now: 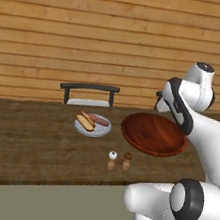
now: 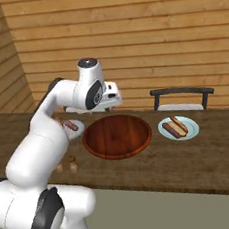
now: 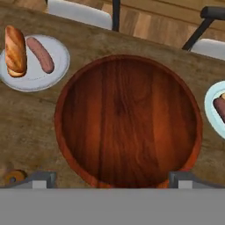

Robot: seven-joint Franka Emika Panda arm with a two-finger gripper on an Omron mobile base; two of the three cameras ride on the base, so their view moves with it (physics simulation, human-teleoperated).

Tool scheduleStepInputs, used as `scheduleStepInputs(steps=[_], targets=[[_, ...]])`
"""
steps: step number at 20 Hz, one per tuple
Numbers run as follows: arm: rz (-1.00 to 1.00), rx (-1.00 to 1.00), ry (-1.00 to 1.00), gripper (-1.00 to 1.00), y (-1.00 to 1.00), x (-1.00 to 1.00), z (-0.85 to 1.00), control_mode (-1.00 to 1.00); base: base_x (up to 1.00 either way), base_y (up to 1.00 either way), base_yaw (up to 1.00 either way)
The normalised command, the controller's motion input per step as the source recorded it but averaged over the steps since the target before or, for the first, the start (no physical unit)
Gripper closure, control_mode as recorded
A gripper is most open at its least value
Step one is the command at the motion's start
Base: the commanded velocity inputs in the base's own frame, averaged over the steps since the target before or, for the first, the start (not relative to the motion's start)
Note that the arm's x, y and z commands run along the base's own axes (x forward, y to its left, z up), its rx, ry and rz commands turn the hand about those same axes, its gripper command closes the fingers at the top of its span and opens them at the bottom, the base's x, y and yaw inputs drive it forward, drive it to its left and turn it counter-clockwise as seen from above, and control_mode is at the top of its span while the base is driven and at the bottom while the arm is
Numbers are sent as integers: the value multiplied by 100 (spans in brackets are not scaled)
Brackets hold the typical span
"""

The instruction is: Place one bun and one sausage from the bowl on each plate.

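The wooden bowl (image 1: 153, 134) (image 2: 117, 136) (image 3: 127, 123) sits mid-table with nothing in it. To its left in the hand view, a grey plate (image 3: 44, 77) (image 1: 103, 130) carries a bun (image 3: 16, 50) (image 1: 84, 123) and a sausage (image 3: 40, 54) (image 1: 99, 120). On the other side, a second plate (image 2: 191, 128) (image 3: 211, 110) also holds a bun (image 2: 180, 123) and a sausage (image 2: 172, 129) (image 3: 219, 110). My gripper (image 3: 113, 180) (image 2: 113, 102) hovers over the bowl's near rim, open, with nothing between its fingers (image 3: 41, 179).
Two small shakers (image 1: 112, 159) (image 1: 127, 160) stand near the table's front edge, in front of the bowl. Two dark-framed chairs (image 1: 89, 93) (image 2: 180, 99) are tucked in behind the table, before a wooden plank wall.
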Motion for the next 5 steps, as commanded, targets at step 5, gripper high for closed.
scheduleStepInputs(steps=[5], targets=[[31,0,0,-100,8,-93,17,-100,0,0,0]])
